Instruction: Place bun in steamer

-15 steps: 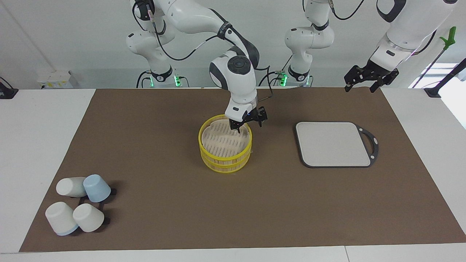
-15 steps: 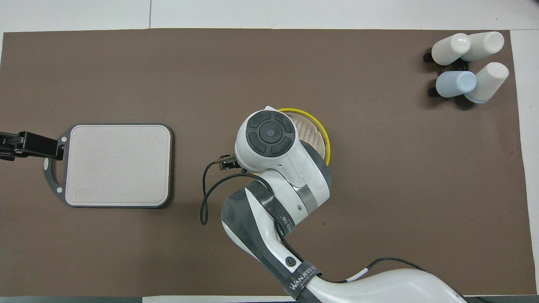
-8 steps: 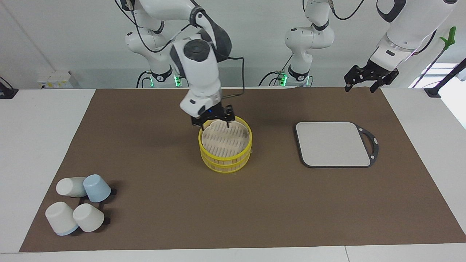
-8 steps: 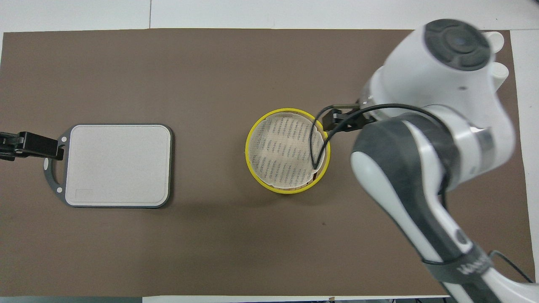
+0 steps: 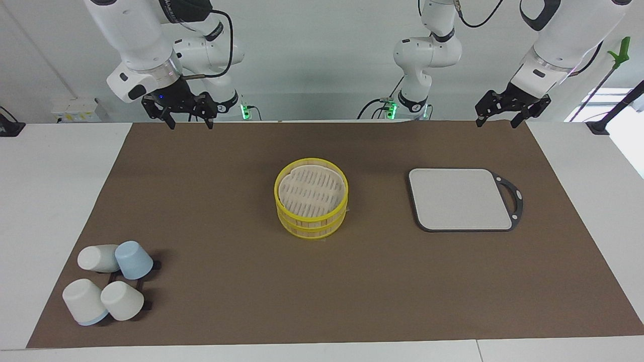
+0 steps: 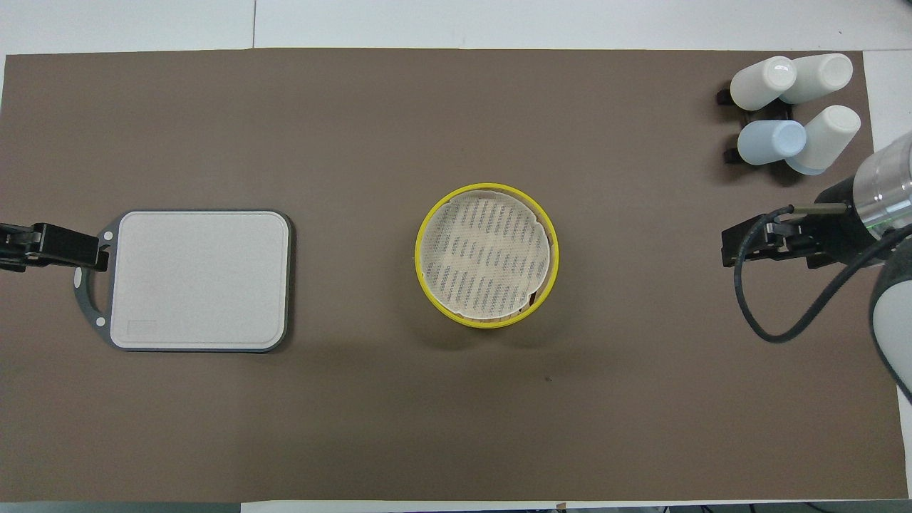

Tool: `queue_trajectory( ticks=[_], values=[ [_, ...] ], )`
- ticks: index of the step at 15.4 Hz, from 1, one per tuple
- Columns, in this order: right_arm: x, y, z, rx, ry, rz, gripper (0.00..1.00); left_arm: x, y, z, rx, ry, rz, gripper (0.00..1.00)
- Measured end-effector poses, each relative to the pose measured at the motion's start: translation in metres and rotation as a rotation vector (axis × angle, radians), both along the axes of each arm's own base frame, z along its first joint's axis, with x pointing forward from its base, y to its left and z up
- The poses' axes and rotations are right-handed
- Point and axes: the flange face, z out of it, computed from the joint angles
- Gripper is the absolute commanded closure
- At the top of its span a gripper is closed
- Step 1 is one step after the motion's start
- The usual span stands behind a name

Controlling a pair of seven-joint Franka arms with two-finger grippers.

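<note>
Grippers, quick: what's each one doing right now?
Left gripper: open, empty, up over the mat's left end.
Right gripper: open, empty, up over the mat's right side, away from the steamer.

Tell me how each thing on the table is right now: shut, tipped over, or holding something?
steamer: upright, two tiers, slatted lid on; no bun in sight.
cups: four, tipped on their sides, clustered at the right arm's end.
board: lying flat, nothing on it.
right gripper: raised, open, holding nothing.
left gripper: raised, open, holding nothing, waiting.
</note>
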Motion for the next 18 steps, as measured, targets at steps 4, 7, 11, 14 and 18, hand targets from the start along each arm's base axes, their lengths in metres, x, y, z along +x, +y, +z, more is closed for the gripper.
queue_trajectory(
  ticks=[4,7,11,14,18],
  values=[
    [0.016,-0.022,-0.013,-0.010,-0.035,-0.036,0.00,0.000,-0.001,0.000,0.000,-0.001,-0.002,0.00],
    [0.022,-0.038,-0.016,-0.029,-0.034,-0.048,0.00,0.000,0.000,0.000,0.007,-0.003,-0.003,0.00],
    [0.024,-0.041,-0.011,-0.030,-0.044,-0.039,0.00,0.000,0.000,0.000,0.009,-0.004,-0.003,0.00],
    [0.025,-0.042,-0.009,-0.026,-0.054,0.001,0.00,0.000,0.000,0.000,0.010,-0.005,-0.004,0.00],
    [0.026,-0.044,-0.008,-0.020,-0.067,0.055,0.00,0.000,0.000,0.000,0.010,-0.005,-0.004,0.00]
  ],
)
